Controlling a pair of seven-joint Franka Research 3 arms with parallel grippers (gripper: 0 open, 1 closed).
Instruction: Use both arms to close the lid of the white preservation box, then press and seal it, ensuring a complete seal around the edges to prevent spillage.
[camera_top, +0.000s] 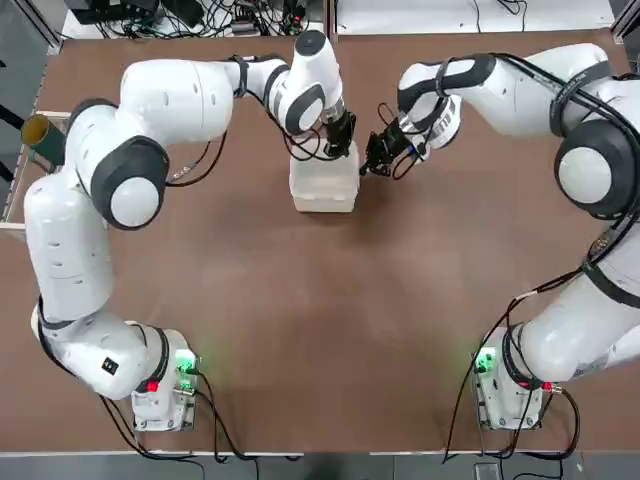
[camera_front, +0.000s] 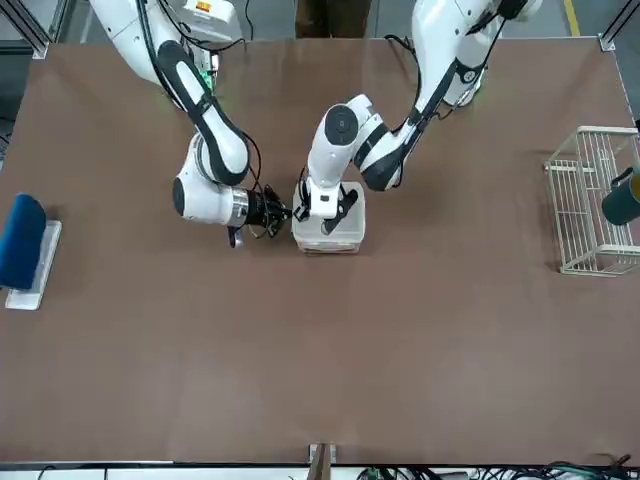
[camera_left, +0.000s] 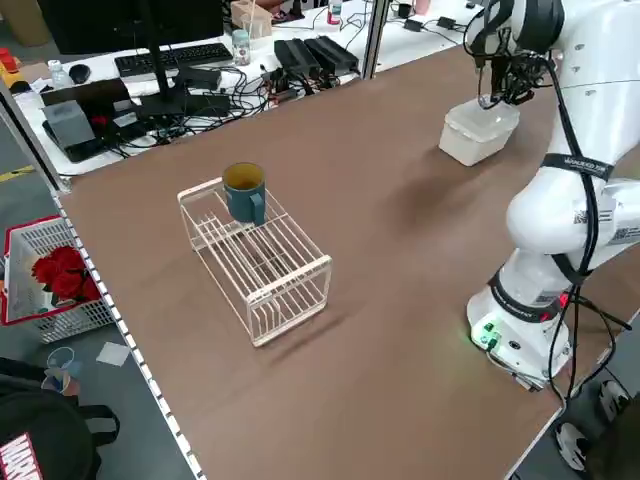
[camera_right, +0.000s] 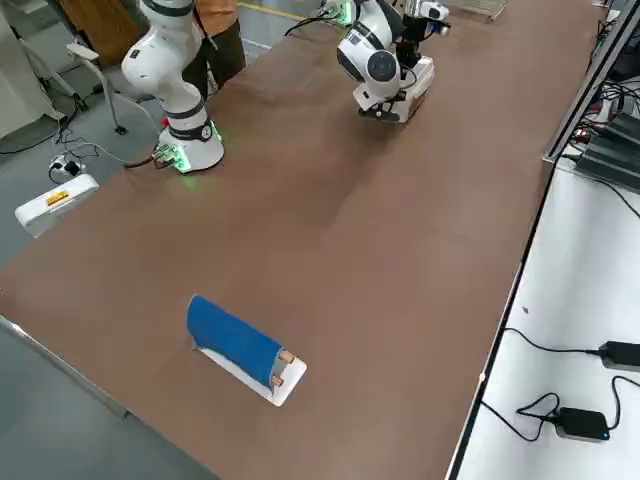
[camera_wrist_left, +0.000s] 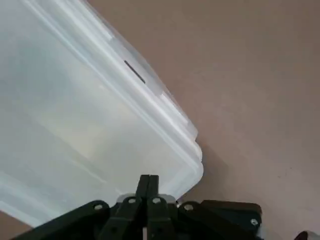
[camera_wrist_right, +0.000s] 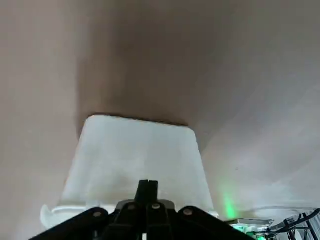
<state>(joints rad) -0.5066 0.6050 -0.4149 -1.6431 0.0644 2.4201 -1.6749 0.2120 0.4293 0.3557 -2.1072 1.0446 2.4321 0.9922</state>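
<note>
The white preservation box (camera_top: 324, 185), just past the worktop (camera_top: 330, 330) centre toward 12 o'clock, has its lid (camera_wrist_left: 95, 120) down, clenched left fingers (camera_top: 343, 143) pressing on top, clenched right fingers (camera_top: 378, 160) at its 3 o'clock edge; sealing looks unfinished.

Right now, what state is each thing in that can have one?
lid: down on the box.
white preservation box: closed, upright on the table.
left gripper: shut, on the lid.
right gripper: shut, at the box's side.
mug: upright on the wire basket.
</note>
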